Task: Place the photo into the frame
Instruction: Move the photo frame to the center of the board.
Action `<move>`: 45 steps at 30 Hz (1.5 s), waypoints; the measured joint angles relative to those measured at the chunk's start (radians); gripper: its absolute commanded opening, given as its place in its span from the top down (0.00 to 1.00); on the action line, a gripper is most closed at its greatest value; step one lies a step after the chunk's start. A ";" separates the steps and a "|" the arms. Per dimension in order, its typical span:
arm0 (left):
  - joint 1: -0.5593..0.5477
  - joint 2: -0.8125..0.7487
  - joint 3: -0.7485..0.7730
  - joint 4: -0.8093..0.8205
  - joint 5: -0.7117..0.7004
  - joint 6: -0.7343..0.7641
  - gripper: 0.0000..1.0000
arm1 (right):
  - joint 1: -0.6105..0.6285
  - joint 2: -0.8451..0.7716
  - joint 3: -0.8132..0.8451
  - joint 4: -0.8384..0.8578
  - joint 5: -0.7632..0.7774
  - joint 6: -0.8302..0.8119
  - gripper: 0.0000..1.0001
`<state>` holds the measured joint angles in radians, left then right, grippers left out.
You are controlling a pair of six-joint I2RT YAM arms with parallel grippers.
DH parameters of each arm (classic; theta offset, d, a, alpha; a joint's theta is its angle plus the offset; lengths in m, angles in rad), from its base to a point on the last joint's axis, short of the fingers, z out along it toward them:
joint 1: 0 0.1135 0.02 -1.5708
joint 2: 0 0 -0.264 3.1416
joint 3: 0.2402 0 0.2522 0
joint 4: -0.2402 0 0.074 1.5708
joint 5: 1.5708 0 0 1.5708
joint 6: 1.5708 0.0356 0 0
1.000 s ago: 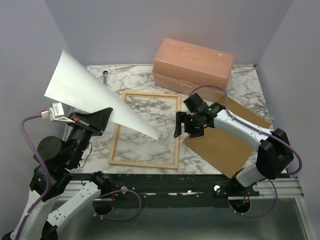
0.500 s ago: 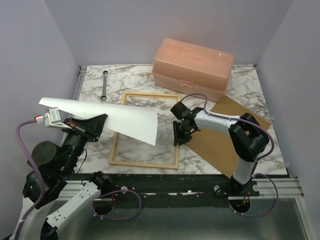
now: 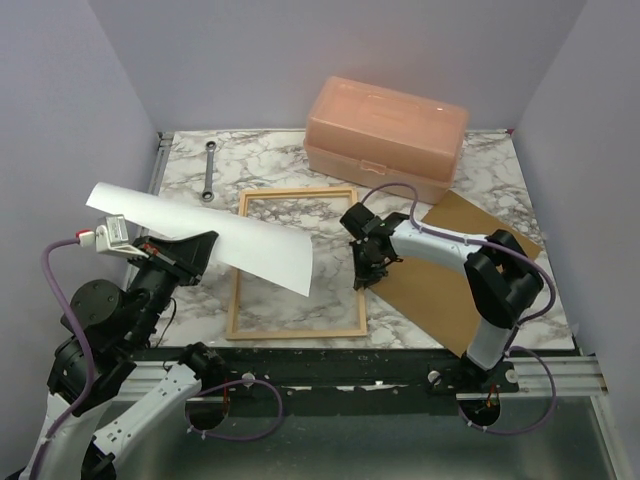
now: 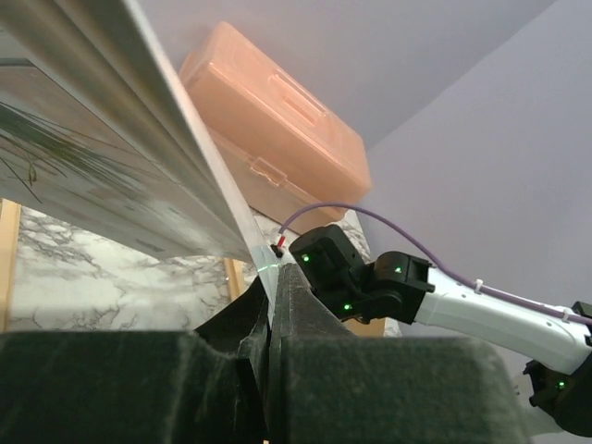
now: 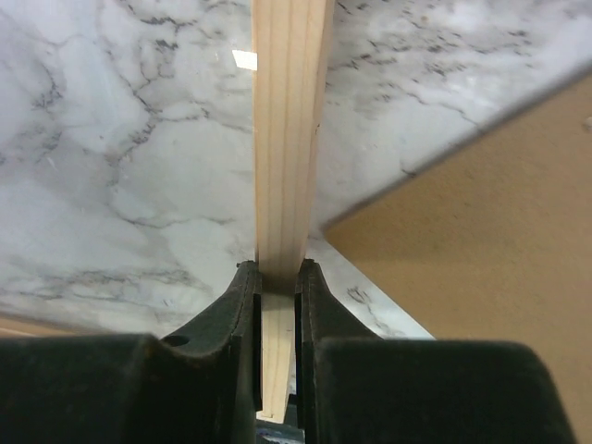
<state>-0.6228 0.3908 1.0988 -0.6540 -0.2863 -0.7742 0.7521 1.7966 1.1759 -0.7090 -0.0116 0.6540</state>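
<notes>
The photo (image 3: 235,243) hangs as a curved white sheet over the left side of the frame (image 3: 300,331), its printed side facing down (image 4: 83,176). My left gripper (image 3: 203,246) is shut on the photo's near edge, and the sheet is pinched between the fingertips (image 4: 276,274). The light-wood frame lies flat on the marble table. My right gripper (image 3: 364,276) is shut on the frame's right rail (image 5: 287,139), one finger on each side of the wood (image 5: 276,274).
A brown backing panel (image 3: 450,275) lies right of the frame, close to the held rail (image 5: 499,231). A peach plastic box (image 3: 385,125) stands at the back. A wrench (image 3: 209,170) lies at the back left. Purple walls enclose the table.
My right gripper closed on the frame's right rail and the frame's near end swung slightly right. The left gripper lowered the photo from a steep tilt to nearly level.
</notes>
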 measured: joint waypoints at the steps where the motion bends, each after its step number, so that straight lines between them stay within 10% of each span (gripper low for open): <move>1: 0.000 0.003 -0.003 0.000 0.005 0.000 1.00 | 0.000 -0.013 0.000 -0.011 0.009 0.000 1.00; 16: 0.000 0.107 -0.050 0.005 0.142 0.000 1.00 | 0.000 -0.214 -0.192 -0.070 0.098 -0.004 0.99; 27: 0.000 0.188 0.002 0.014 0.251 0.000 1.00 | 0.001 -0.217 -0.201 -0.079 0.165 -0.048 0.29; 45: 0.000 0.521 0.093 0.153 0.640 -0.016 1.00 | -0.347 -0.466 -0.234 -0.043 -0.175 -0.096 0.02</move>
<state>-0.6228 0.9123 1.1919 -0.5011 0.3542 -0.7898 0.4049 1.3304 0.9421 -0.7521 -0.1864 0.5579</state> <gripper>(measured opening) 0.009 0.967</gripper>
